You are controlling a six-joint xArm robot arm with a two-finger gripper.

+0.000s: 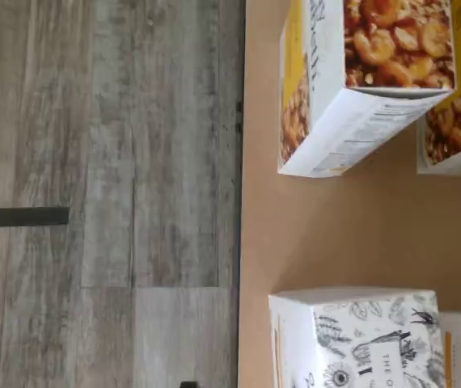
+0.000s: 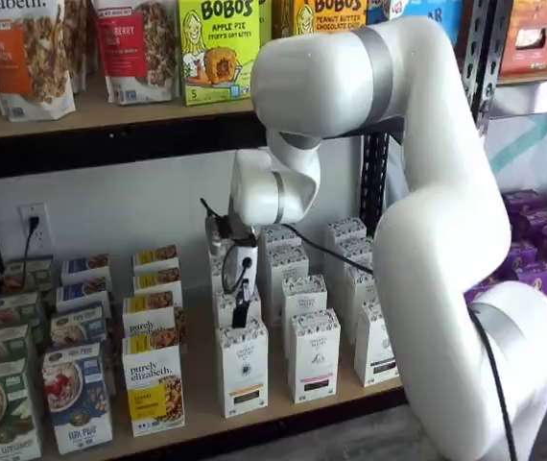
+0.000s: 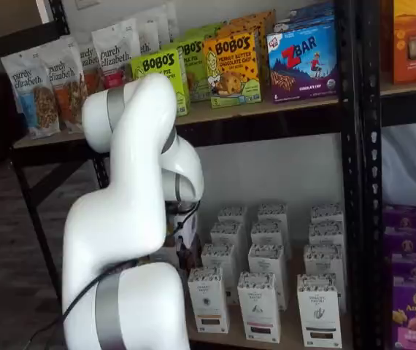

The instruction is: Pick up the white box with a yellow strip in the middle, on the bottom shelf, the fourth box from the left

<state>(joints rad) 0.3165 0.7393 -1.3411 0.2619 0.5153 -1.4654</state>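
The white box (image 2: pixel 243 370) stands at the front of the bottom shelf (image 2: pixel 202 408). It is a tall narrow carton with a speckled top and a low dark label carrying a yellow-orange strip. My gripper (image 2: pixel 243 309) hangs straight above its top, a little apart from it, open and holding nothing. The wrist view looks down on that patterned top (image 1: pixel 368 339) and the pale shelf board (image 1: pixel 336 226). In a shelf view the same carton (image 3: pixel 209 299) shows front-left of the white rows, and my arm covers most of the gripper there.
Yellow "purely elizabeth" boxes (image 2: pixel 154 389) (image 1: pixel 352 81) stand just left of the white box. Similar white cartons (image 2: pixel 314 355) stand right of it and behind. Purple boxes (image 2: pixel 542 269) fill the far right. The upper shelf (image 2: pixel 158 120) overhangs. The wood floor (image 1: pixel 101 194) lies below the shelf's front edge.
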